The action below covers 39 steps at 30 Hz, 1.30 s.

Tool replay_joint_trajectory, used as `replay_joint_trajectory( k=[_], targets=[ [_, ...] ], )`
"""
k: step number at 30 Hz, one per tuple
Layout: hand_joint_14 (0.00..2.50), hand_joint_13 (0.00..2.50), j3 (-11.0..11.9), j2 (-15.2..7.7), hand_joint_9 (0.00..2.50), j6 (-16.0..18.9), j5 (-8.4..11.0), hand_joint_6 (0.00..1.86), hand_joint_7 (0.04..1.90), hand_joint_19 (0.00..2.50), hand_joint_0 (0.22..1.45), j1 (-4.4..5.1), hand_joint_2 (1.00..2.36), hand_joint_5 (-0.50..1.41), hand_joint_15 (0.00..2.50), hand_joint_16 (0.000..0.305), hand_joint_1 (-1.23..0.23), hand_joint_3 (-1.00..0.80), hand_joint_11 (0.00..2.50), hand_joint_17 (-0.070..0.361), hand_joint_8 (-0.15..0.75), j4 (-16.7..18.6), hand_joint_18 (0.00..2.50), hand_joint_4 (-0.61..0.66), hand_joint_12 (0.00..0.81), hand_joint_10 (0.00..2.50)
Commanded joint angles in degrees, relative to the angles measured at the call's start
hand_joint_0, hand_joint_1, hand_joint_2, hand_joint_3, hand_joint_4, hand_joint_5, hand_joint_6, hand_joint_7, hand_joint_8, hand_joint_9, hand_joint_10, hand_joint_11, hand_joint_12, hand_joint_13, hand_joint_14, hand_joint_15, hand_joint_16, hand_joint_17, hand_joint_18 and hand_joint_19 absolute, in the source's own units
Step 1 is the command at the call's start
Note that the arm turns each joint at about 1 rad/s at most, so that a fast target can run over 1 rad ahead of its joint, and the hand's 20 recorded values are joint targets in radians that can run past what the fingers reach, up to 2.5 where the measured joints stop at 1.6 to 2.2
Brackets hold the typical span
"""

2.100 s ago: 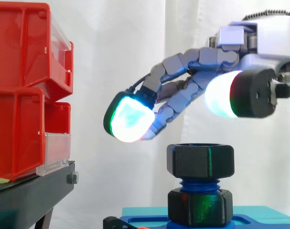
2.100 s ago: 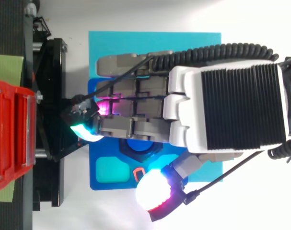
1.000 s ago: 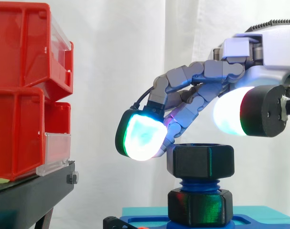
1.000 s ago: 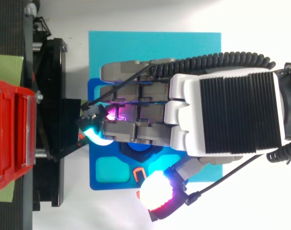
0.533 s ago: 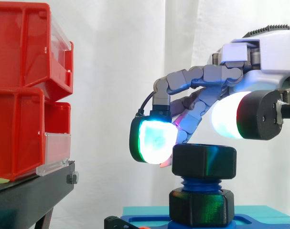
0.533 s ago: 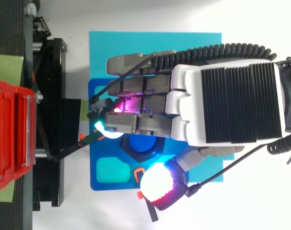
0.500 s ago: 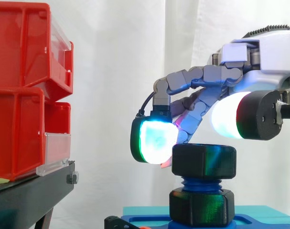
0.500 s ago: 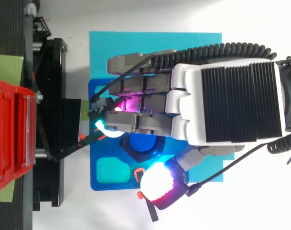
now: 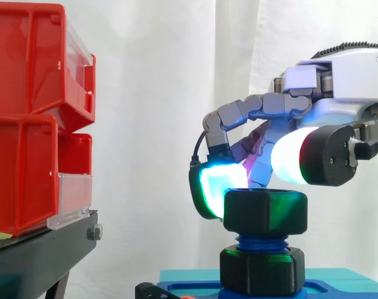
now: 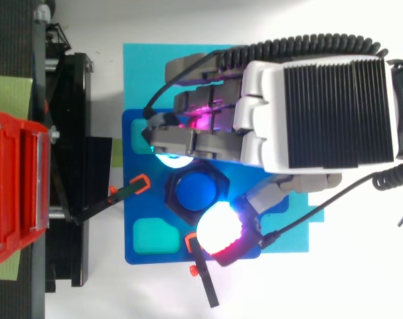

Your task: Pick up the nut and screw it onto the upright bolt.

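A black hex nut (image 9: 265, 212) sits on top of the upright blue bolt (image 9: 260, 240), above a second black nut (image 9: 260, 271) at the bolt's foot. From above, the nut (image 10: 171, 199) rings the bolt's blue top (image 10: 196, 191). My hand (image 10: 321, 113) reaches in from the right, fingers curled over the nut. A cyan-green fingertip (image 9: 217, 184) presses the nut's left flank. The white thumb pad (image 9: 294, 156) sits at the nut's upper right edge, on the side facing the thumb pad (image 10: 220, 231) seen from above. The nut is not pinched between them.
The bolt stands on a blue fixture plate (image 10: 141, 219) lying on a cyan mat (image 10: 141, 66). Two black-and-orange clamps (image 10: 128, 189) (image 10: 202, 279) lie at the plate's edges. Stacked red bins (image 9: 33, 118) on a black stand (image 9: 39, 255) are at the left.
The fingers have curled in and the glowing fingertip has swung right and down onto the nut's side. From above, the hand has shifted up and right, baring the nut's top.
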Motion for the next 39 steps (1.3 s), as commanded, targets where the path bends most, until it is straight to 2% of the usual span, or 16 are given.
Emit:
replay_joint_trajectory(
  k=[1, 3, 4, 6, 17, 21, 28, 33, 39],
  targets=[
    [0.0, 1.07, 0.0, 0.0, 1.36, 0.0, -0.11, 0.58, 1.45, 0.05, 0.54, -0.58, 1.0, 0.06, 0.0, 0.013, -0.33, -0.5, 0.0, 0.029, 0.243, 0.0, 0.71, 0.09, 0.14, 0.0],
    [0.0, 1.11, 0.0, 0.0, 1.46, 0.0, -0.11, 0.58, 1.45, 0.07, 0.54, -0.67, 1.0, 0.07, 0.0, 0.012, -0.33, -0.5, 0.0, 0.027, 0.232, 0.0, 0.74, 0.09, 0.13, 0.0],
    [0.0, 1.14, 0.0, 0.0, 1.6, 0.0, -0.11, 0.58, 1.47, 0.09, 0.54, -0.84, 1.0, 0.08, 0.0, 0.011, -0.33, -0.5, 0.0, 0.026, 0.234, 0.0, 0.76, 0.09, 0.127, 0.0],
    [0.0, 1.15, 0.0, 0.0, 1.66, 0.0, -0.37, 0.57, 1.49, 0.09, 0.54, -1.11, 1.0, 0.08, 0.0, 0.011, -0.33, -0.5, 0.0, 0.024, 0.222, 0.0, 0.77, 0.09, 0.124, 0.0],
    [0.0, 1.16, 0.1, 0.0, 1.69, 0.0, -2.22, 0.5, 1.58, 0.09, 0.54, -2.42, 1.0, 0.08, 0.0, 0.011, -0.33, -0.5, 0.08, 0.025, 0.239, 0.3, 0.78, 0.12, 0.127, 0.0],
    [0.0, 1.14, 0.7, 0.0, 1.64, 0.0, -2.57, 0.5, 1.44, 0.1, 0.54, -2.6, 1.0, 0.05, 0.0, 0.013, -0.33, -0.5, 0.1, 0.03, 0.255, 0.1, 0.77, 0.17, 0.134, 0.0],
    [0.0, 1.11, 3.7, 0.0, 1.54, 0.0, -3.8, 0.5, 1.1, 0.11, 0.53, -2.86, 1.0, -0.02, 0.0, 0.016, -0.32, -0.5, 0.09, 0.036, 0.256, -0.4, 0.76, 0.21, 0.142, 0.0],
    [0.0, 1.04, 4.0, 0.0, 1.44, -0.1, -3.8, 0.5, 0.98, 0.11, 0.52, -2.34, 1.0, -0.04, 0.0, 0.019, -0.32, -0.5, 0.05, 0.042, 0.245, -0.3, 0.74, 0.23, 0.156, 0.0],
    [0.0, 0.91, 4.1, 0.0, 1.31, -0.2, -3.53, 0.5, 0.74, 0.05, 0.52, -1.28, 1.0, -0.06, 0.0, 0.019, -0.32, -0.5, 0.0, 0.042, 0.229, 0.3, 0.58, 0.19, 0.138, 0.0]
  ],
)
